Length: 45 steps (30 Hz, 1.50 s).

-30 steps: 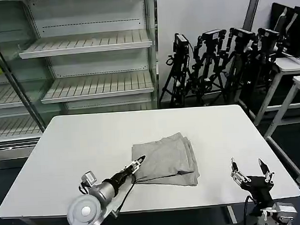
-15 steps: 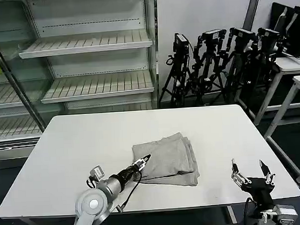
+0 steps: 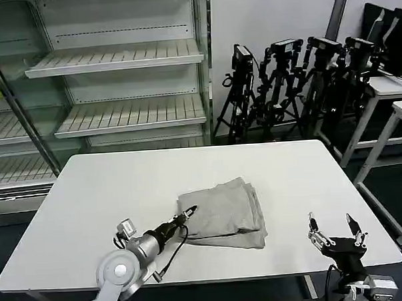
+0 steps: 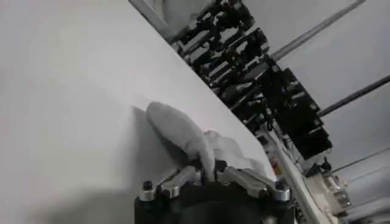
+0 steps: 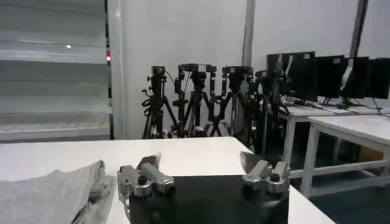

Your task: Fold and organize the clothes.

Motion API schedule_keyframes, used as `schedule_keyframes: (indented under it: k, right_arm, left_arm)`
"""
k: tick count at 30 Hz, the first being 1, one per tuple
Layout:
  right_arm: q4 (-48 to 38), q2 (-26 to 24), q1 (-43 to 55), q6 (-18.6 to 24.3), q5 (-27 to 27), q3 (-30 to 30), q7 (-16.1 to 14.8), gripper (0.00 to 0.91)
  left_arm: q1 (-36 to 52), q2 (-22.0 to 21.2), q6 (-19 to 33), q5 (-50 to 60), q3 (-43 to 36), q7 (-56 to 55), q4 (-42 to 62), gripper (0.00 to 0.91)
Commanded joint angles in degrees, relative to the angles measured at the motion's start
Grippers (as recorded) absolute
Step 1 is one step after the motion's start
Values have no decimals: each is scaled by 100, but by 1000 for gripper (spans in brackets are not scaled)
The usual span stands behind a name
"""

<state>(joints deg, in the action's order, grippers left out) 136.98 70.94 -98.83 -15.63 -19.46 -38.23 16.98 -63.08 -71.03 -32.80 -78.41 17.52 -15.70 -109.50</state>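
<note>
Already the grey shirt (image 3: 225, 215) lies folded into a compact bundle near the middle of the white table (image 3: 109, 188), a little toward the robot's side. The folding seems mostly done, judging from its shape; the layers at the near edge look a bit uneven, so some tidying or moving to a final place is probably what is left.

The left gripper (image 3: 186, 214) is low at the near left corner of the bundle. In the left wrist view its fingers (image 4: 183, 176) are drawn narrow around a fold of the cloth (image 4: 183, 131), so it appears to pinch that edge. The right gripper (image 3: 335, 226) waits near the table's right front corner, well apart from the shirt, with its fingers spread wide and holding nothing.
</note>
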Motion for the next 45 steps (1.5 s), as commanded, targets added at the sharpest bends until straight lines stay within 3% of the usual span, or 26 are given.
schedule_keyframes:
  k: [1,6,10,19,24,28,32,33,37,39,45]
  right_arm:
    - [37,-2,9,-13,8,7,4,907]
    - [78,-32,40,-28,-3,33,3,907]
    - [101,-63,107,-35,-48,53,4,907]
    - [108,-123,377,-30,-102,216,-1,907]
    - [-113,-202,696,-59,-194,300,4,907]
    - [-341,-291,982,-112,-336,303,2,907]
    - [-249,-308,750,-71,-314,194,-16,907]
    - [-95,-277,528,-18,-262,132,-16,907]
    - [435,-104,-207,252,171,125,-17,907]
    - [222,-88,160,102,255,206,-37,907]
    - [95,-82,-3,155,369,192,-49,907]
  left_arm:
    - [-112,43,6,-311,309,16,-258,10]
    - [-292,199,-19,-364,616,9,-508,10]
    - [-550,586,-36,-412,1223,-30,-835,20]
    - [-1967,2117,-59,1073,4170,1014,-1145,20]
    - [-2166,2719,-60,1313,4936,1369,-1270,20]
    - [-1663,3090,-56,1638,4082,1389,-1611,20]
    - [-1491,2878,-41,2664,2459,1444,-1998,20]
    - [-1380,2712,-38,3033,1595,1431,-2054,20]
    - [-948,2112,-39,3555,32,1246,-1772,20]
    - [83,1737,-39,3551,-1017,1168,-863,20]
    - [1607,392,-38,3312,-2244,743,268,20]
